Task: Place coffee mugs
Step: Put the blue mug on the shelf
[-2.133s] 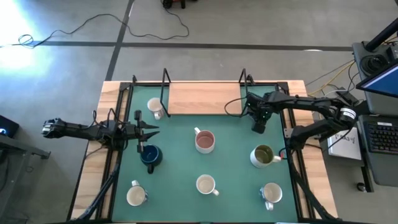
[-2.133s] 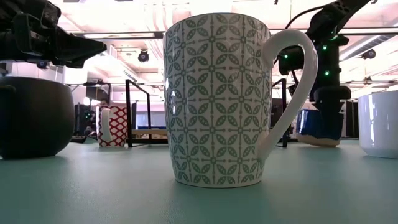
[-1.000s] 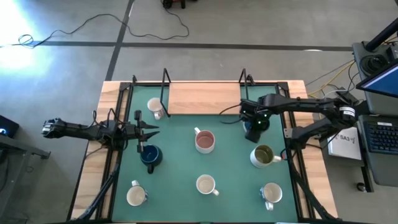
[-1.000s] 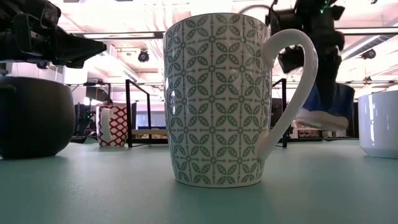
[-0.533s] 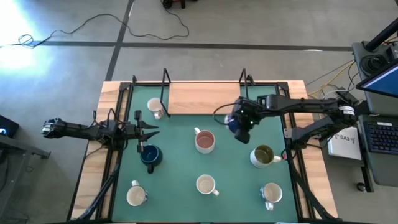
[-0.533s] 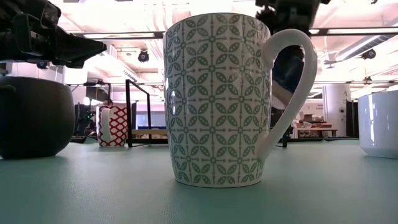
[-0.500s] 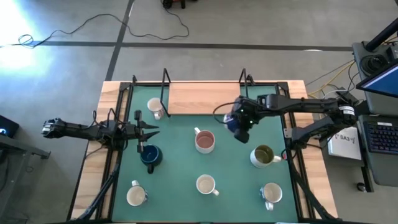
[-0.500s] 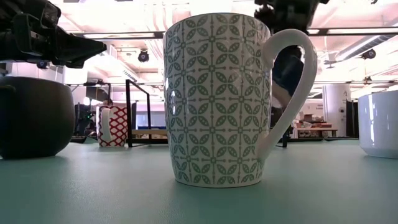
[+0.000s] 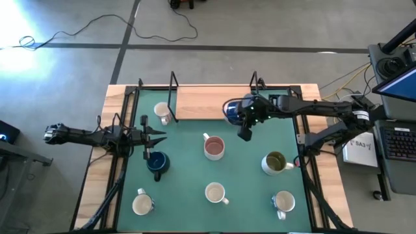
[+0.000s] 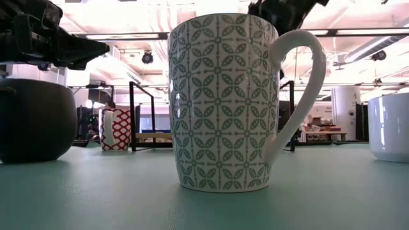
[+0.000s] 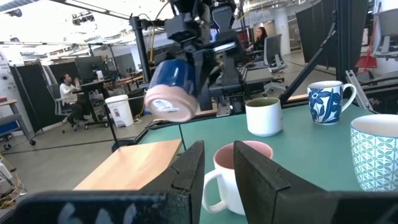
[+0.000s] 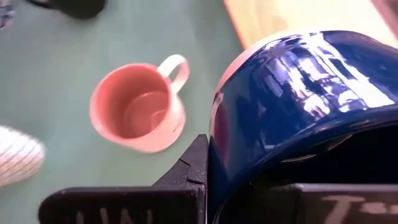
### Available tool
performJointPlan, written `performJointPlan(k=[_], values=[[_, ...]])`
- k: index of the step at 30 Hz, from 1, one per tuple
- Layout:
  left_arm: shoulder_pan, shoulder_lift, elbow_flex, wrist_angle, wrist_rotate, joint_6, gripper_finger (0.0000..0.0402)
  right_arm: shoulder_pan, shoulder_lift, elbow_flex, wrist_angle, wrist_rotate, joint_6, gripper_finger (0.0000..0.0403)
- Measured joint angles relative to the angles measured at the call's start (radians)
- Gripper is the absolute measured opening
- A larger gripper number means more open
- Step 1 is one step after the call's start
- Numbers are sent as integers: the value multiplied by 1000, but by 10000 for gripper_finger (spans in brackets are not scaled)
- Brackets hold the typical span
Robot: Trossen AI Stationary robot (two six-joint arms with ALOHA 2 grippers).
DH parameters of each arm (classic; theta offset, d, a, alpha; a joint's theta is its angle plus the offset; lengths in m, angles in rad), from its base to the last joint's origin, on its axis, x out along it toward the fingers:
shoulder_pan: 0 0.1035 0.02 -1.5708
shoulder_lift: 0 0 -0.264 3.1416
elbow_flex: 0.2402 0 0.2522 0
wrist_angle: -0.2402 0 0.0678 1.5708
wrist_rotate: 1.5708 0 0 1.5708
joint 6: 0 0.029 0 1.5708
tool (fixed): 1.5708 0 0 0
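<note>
Gripping a dark blue mug (image 9: 232, 109) tilted in the air over the counter's (image 9: 188, 188) wooden board (image 9: 211, 103), the right tool (image 9: 246, 117) is clamped shut — the left tool (image 9: 158, 138) waits half-open, empty, above another dark blue mug (image 9: 156, 162).

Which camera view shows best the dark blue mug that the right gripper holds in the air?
The left wrist view: the blue mug shows whole, tilted, base visible. The high view gives a small patch at the right gripper; the right wrist view only a close-up wall; the low view hides it.

Both arms matte black, slim, jointed; right arm (image 9: 318, 108) wore white label band, small green lights, black cable loop near wrist.
</note>
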Motion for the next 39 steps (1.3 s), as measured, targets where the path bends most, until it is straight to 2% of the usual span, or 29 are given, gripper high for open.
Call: performJointPlan(k=[8,14,21,33,39], values=[[0,0,0,0,0,0,68,-85,166,67,-14,33,9,13],[0,0,0,0,0,0,68,-148,310,218,-193,67,20,13],[0,0,0,0,0,0,68,-195,442,359,-359,60,16,13],[0,0,0,0,0,0,68,-238,506,396,-400,58,-6,13],[0,0,0,0,0,0,68,-243,512,395,-380,65,-34,39]])
